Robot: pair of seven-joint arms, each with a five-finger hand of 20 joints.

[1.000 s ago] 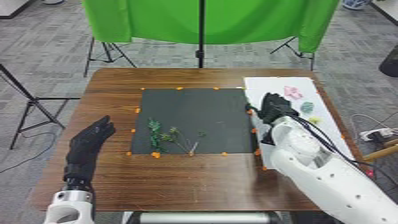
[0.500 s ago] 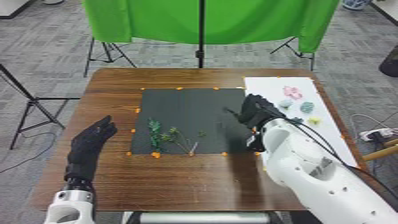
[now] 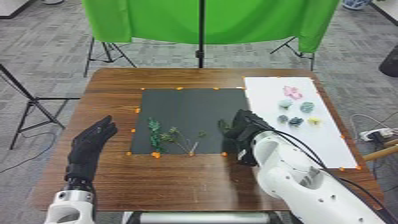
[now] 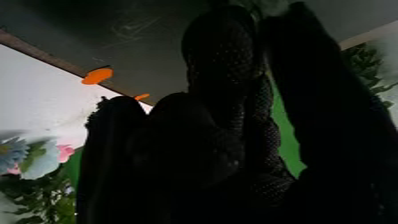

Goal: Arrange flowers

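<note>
My right hand (image 3: 246, 131) is over the right part of the dark mat (image 3: 191, 107), pinching a small green sprig (image 3: 225, 126) at its fingertips. In the right wrist view the black glove of this hand (image 4: 200, 140) has its fingertips together, with a bit of greenery between them. A dark green sprig (image 3: 155, 131), a branching stem (image 3: 174, 135) and a small leafy piece (image 3: 202, 134) lie on the mat's near left part. My left hand (image 3: 87, 142) is held left of the mat, its fingers straight.
The white sheet (image 3: 271, 90) on the right bears a pink flower (image 3: 292, 92), pale green-blue ones (image 3: 307, 107), dark blue ones (image 3: 296, 121) and a yellow one (image 3: 314, 121). Orange tape pieces (image 3: 155, 155) mark the mat's edges. A green cloth (image 3: 258, 25) hangs beyond the table.
From the white sheet, my right hand has moved left and nearer, carrying the green sprig onto the mat area. Blue flowers it covered now show. My left hand has stayed still.
</note>
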